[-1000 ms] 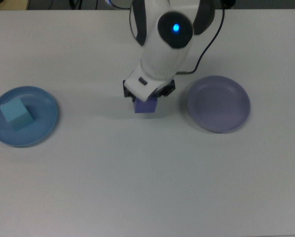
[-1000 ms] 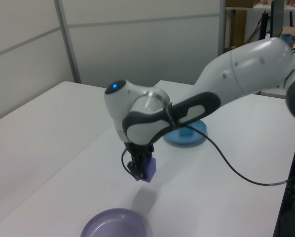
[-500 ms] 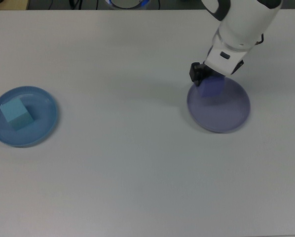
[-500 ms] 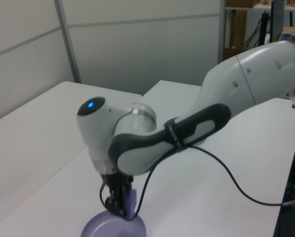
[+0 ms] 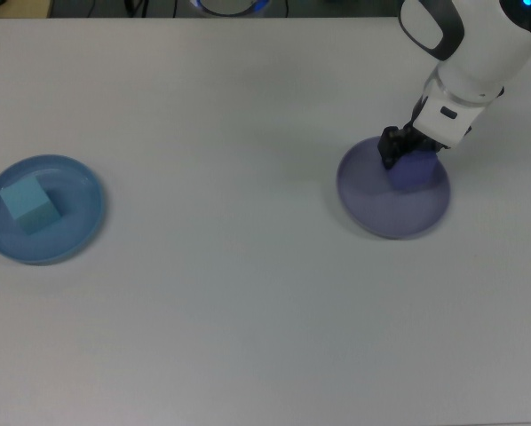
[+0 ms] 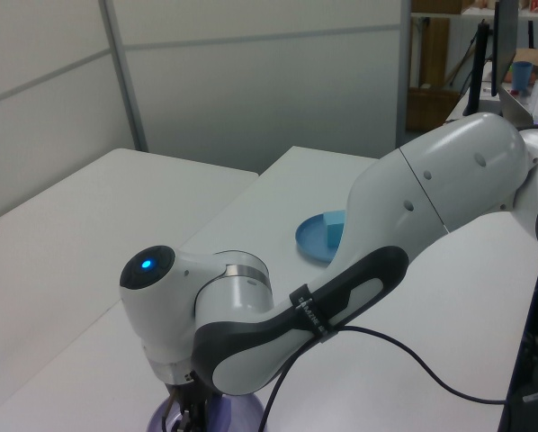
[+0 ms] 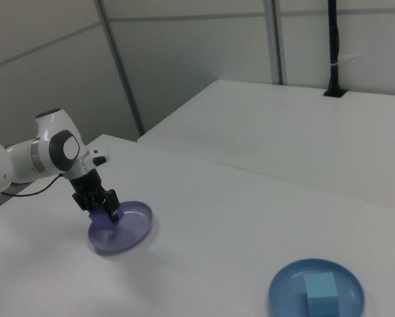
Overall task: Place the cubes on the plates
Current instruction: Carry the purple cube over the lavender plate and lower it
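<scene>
While gripping indigo cube (image 5: 414, 170), hand (image 5: 406, 158) tilts low over lavender plate (image 5: 381, 209).

The top view looks straight down on the white table (image 5: 248, 311) from above, taking in both plates with the arm (image 5: 465, 53) entering from the upper right corner. The left view stands raised above the table at the lavender plate's end, looking along the table past the arm's bulk toward the blue plate (image 6: 316, 241) far behind, while the right view looks from the opposite end, from about the same height and distance, with the blue plate (image 7: 316, 290) nearest and the lavender plate (image 7: 128, 231) and arm beyond; all three share both plates and the table between them
</scene>
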